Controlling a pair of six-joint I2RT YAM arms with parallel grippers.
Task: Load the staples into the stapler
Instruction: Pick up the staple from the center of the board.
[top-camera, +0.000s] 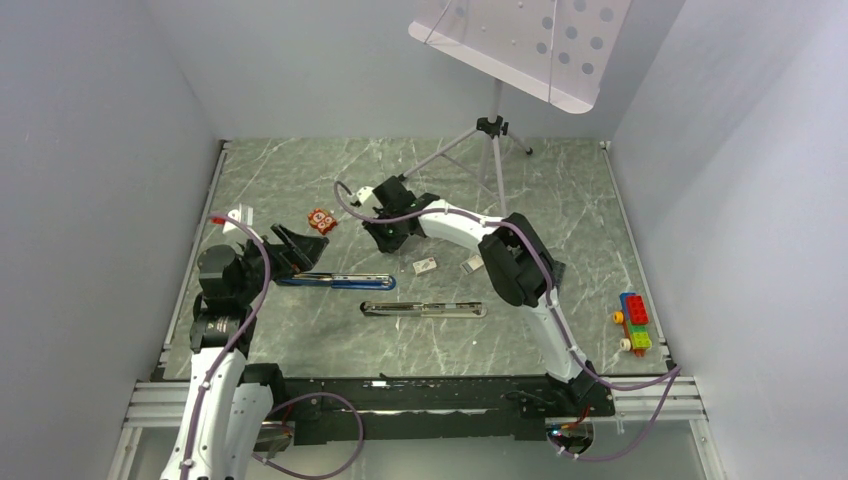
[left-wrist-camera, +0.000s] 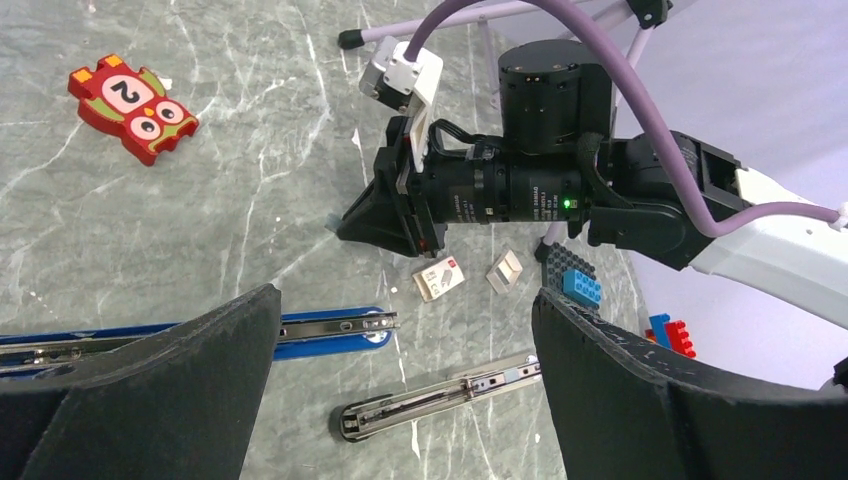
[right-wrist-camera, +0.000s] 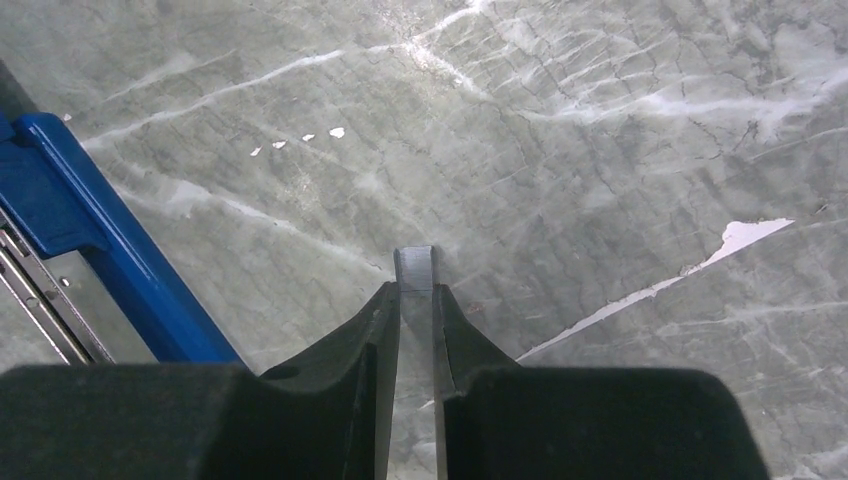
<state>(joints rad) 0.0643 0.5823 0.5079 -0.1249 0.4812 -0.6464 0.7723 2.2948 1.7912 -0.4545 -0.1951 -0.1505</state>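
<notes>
The grey-green marble table (top-camera: 300, 180) on my feed carries two staplers lying opened flat, the blue stapler (top-camera: 337, 282) by my left arm and the silver stapler (top-camera: 423, 309) nearer the bases. At this resolution I cannot tell whether either magazine rail holds anything. My right gripper (right-wrist-camera: 415, 292) is pinched on the staples (right-wrist-camera: 415, 264), a small silver-grey block caught at its fingertips low over the marble near the blue stapler, with two small white boxes (top-camera: 425, 265) close by. My left gripper (left-wrist-camera: 405, 300) hangs spread wide over the blue stapler, gripping nothing.
</notes>
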